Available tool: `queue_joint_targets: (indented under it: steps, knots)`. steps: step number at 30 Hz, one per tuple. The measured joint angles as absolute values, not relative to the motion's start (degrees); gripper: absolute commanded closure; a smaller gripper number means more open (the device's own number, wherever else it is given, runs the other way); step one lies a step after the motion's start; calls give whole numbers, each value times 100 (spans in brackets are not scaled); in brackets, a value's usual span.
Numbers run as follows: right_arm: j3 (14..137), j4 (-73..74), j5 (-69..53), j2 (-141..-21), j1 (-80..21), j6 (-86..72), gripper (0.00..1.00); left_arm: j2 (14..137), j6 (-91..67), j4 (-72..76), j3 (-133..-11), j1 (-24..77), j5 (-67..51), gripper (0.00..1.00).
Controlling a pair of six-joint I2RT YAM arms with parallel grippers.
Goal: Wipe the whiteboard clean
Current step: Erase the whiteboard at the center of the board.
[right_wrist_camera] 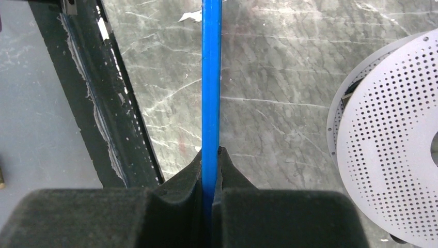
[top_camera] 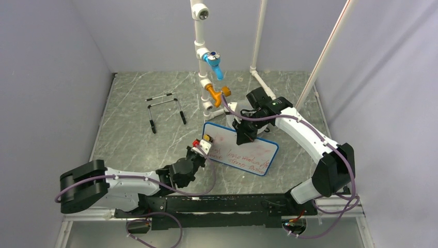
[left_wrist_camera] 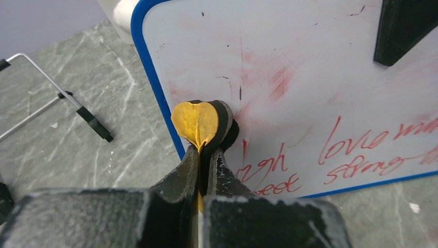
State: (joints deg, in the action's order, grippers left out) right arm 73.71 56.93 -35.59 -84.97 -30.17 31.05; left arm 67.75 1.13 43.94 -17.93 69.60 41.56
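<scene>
The whiteboard [top_camera: 251, 153] has a blue frame and is held tilted up off the marble floor. Red handwriting [left_wrist_camera: 361, 150] covers its lower part, and pink smears [left_wrist_camera: 279, 82] mark the upper left. My right gripper [top_camera: 244, 135] is shut on its top edge; in the right wrist view the blue frame [right_wrist_camera: 211, 77] runs between the jaws of the right gripper [right_wrist_camera: 210, 155]. My left gripper [left_wrist_camera: 209, 152] is shut on a small yellow-and-black eraser pad [left_wrist_camera: 196, 121]. The pad is pressed against the board's left side, just inside the frame. One right finger [left_wrist_camera: 400, 28] shows at the board's top right.
A wire stand [top_camera: 165, 108] lies on the floor at the back left. White pipework with a blue valve [top_camera: 213, 61] and an orange valve [top_camera: 216, 94] rises behind the board. A grey perforated disc [right_wrist_camera: 392, 144] lies beside the board. A black rail [top_camera: 222, 204] runs along the near edge.
</scene>
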Motion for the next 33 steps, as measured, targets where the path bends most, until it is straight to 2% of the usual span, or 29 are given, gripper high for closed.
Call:
queue_joint_targets:
  steps: [4, 18, 33]
  knots:
    - [7360, 5638, -3498, -8499, -2987, 2991, 100, 7190, 438, 4615, -1968, 6960, 4425, 100]
    - [7360, 5581, -3430, -8519, -2982, 2880, 100, 7266, 829, 4329, -2338, 6790, 4436, 100]
    - [7371, 5575, -3317, -8582, -3039, 2805, 100, 7682, -143, 4678, -1662, 6654, 3780, 100]
